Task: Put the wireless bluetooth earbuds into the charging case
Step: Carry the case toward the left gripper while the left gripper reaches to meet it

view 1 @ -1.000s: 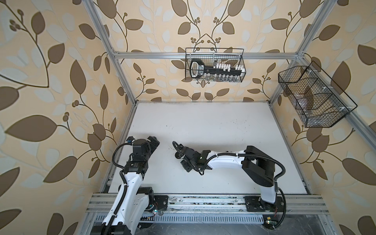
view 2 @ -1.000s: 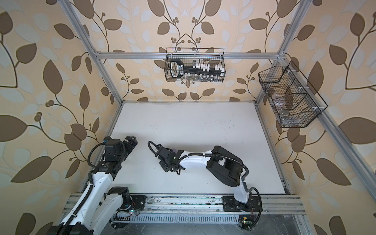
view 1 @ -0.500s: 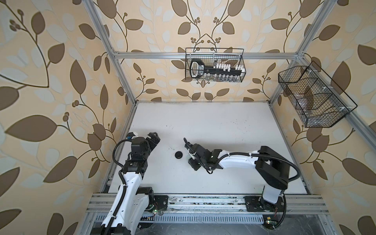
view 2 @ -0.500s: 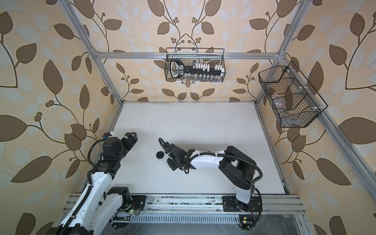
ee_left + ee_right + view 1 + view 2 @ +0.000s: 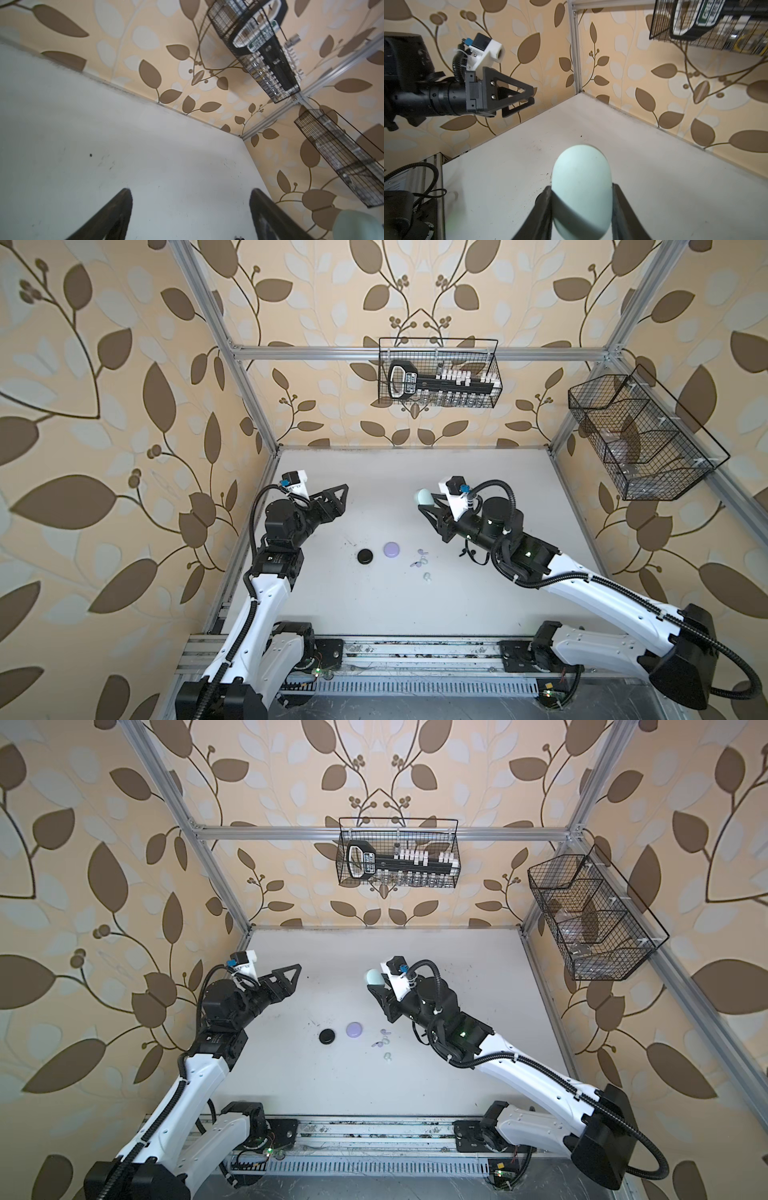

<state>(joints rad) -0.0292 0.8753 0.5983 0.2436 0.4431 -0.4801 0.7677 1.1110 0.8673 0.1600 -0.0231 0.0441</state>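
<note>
Two cases are laid side by side on the surface (image 5: pixel 374 472), near its middle and toward the front: the left case (image 5: pixel 365 556) and, just beside it on the right, the middle case (image 5: pixel 391 548). To their right a small cluster of earbuds (image 5: pixel 420 562) is scattered. Behind that cluster, a third case (image 5: pixel 424 497) is held above the surface between the fingers of the right end effector (image 5: pixel 427 502). The left end effector (image 5: pixel 341 501) is raised over the left part of the surface, with nothing between its spread jaws. A wire basket (image 5: pixel 438 379) is hung on the back wall, a second basket (image 5: pixel 648 443) on the right wall.
</note>
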